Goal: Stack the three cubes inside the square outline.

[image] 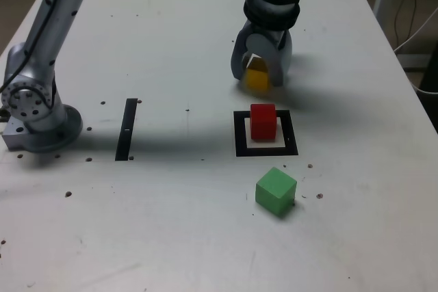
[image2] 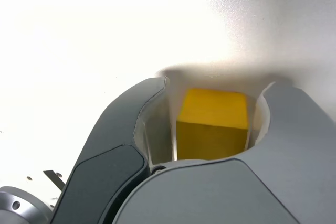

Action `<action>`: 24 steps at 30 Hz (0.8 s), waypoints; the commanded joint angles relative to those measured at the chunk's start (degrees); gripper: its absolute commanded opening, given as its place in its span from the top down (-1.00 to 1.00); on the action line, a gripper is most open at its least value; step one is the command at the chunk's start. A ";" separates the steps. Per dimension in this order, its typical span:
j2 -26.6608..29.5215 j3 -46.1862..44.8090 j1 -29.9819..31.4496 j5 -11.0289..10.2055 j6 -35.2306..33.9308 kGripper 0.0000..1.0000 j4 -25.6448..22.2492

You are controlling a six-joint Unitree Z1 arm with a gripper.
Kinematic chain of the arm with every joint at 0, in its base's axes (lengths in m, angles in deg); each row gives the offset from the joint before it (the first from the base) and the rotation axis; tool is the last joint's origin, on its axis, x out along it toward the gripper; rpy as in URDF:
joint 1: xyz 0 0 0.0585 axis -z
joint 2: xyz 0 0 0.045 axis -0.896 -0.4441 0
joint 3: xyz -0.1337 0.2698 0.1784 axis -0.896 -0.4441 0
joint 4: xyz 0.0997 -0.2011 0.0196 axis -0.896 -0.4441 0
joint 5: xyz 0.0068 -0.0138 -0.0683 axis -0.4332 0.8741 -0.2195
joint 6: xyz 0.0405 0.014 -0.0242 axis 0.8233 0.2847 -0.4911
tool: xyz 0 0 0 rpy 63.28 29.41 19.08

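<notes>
the gripper (image: 260,78) stands on the white table (image: 171,32) toward the far side, pointing down, with the yellow cube (image: 257,79) between its two grey fingers (image: 239,59). in the wrist view the yellow cube (image2: 212,124) fills most of the gap; one finger (image2: 123,129) sits just beside one face and the other finger lies against or very near the opposite face. the jaws are narrowed around the cube, but whether they press it firmly cannot be told. the cube rests on the table surface.

nearer the camera, the red cube (image: 263,121) sits inside the square outline (image: 241,135), toward its far edge, with white centre showing in front of it. the green cube (image: 276,191) lies outside the outline, nearer still and slightly to the exterior view's right, apart from it. a thin black strip (image: 127,128) lies well to the exterior view's left, near the arm's base (image: 34,114). no labels or writing can be read on anything.
</notes>
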 commanded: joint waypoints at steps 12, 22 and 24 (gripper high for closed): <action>0.30 0.28 0.10 -0.06 -0.70 0.36 -0.70; 4.90 1.16 0.73 0.44 -4.90 0.36 -3.41; 5.80 1.28 0.94 0.85 -5.84 0.36 -4.09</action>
